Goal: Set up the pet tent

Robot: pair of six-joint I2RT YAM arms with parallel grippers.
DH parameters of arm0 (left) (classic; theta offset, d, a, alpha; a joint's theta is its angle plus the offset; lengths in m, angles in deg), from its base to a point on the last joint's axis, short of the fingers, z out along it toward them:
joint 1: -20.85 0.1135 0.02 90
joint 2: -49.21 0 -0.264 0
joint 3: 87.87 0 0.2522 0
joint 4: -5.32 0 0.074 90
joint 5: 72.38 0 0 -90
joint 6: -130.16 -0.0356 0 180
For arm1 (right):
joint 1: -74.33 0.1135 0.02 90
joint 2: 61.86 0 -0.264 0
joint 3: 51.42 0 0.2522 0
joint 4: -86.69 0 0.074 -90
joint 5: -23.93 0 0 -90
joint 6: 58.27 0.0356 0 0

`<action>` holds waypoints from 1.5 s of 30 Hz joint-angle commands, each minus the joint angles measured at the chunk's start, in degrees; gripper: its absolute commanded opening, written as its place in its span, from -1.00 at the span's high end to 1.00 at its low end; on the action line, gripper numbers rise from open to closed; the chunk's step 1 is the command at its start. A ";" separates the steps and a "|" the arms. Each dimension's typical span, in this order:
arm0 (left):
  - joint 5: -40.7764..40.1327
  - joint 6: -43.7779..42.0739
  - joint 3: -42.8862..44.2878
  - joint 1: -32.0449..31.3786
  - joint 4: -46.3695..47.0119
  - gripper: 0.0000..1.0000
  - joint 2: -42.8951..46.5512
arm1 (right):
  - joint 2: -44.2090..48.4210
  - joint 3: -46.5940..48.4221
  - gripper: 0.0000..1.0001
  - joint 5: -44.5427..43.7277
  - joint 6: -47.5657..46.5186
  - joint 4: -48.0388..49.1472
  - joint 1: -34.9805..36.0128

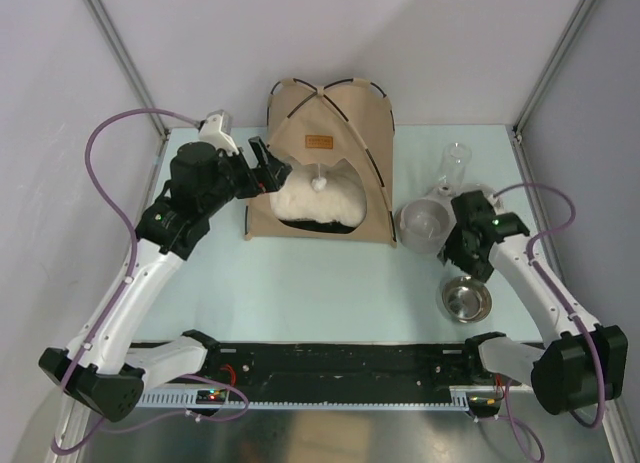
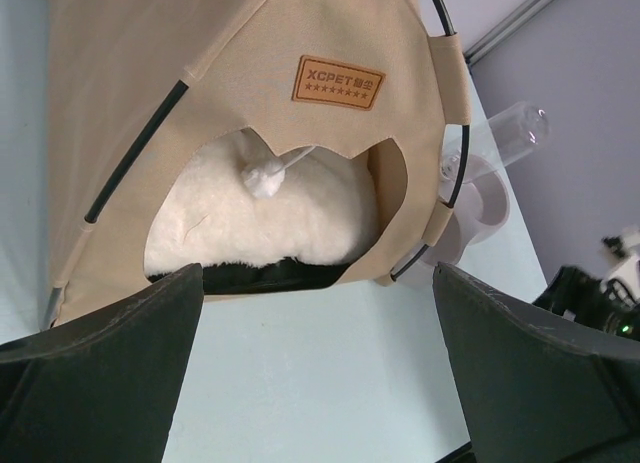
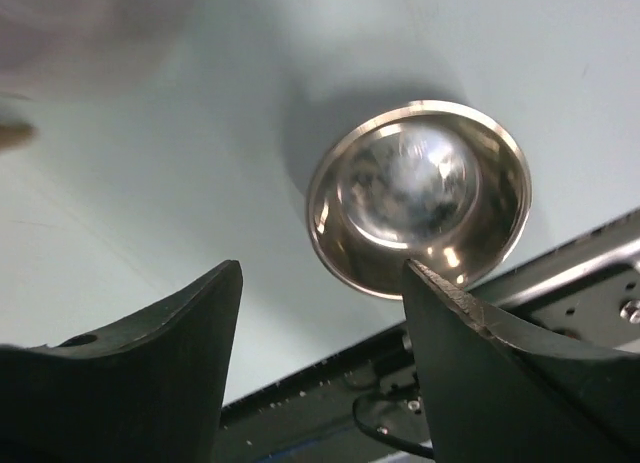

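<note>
Pale worktop (image 1: 300, 283) carries your tent (image 1: 300, 118), upright at the back; your left gripper (image 2: 318, 271) gapes beside it, your right gripper (image 3: 322, 273) stands apart near a bowl (image 3: 420, 193)

The left arm (image 1: 130, 293) and the right arm (image 1: 545, 288) are built alike: long white plastic link shells dotted with small dark screws, joined by chunky black motor housings, each trailed by a looping purple cable (image 1: 100, 148). A small green light (image 1: 497, 223) glows on the right arm's black wrist block. The left gripper (image 2: 318, 283) and the right gripper (image 3: 322, 273) end in broad, matte dark-grey wedge-shaped fingers (image 3: 500, 373) with scuffed edges.
</note>
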 commanded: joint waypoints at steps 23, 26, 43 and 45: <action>-9.57 -5.77 -1.68 0.31 -1.98 -0.99 4.39 | -13.79 -13.07 0.40 -7.24 9.42 12.29 13.30; -9.70 -5.89 -2.07 0.29 -2.05 -0.99 4.55 | -14.35 -13.21 0.45 -7.54 9.31 12.46 13.68; -9.66 -5.61 -2.86 0.30 -2.21 -0.99 5.40 | -12.03 -1.54 1.00 -15.66 4.80 8.94 17.72; -9.66 -5.62 -2.89 0.32 -2.22 -0.99 5.46 | -11.14 0.36 1.00 -16.32 3.30 9.22 17.99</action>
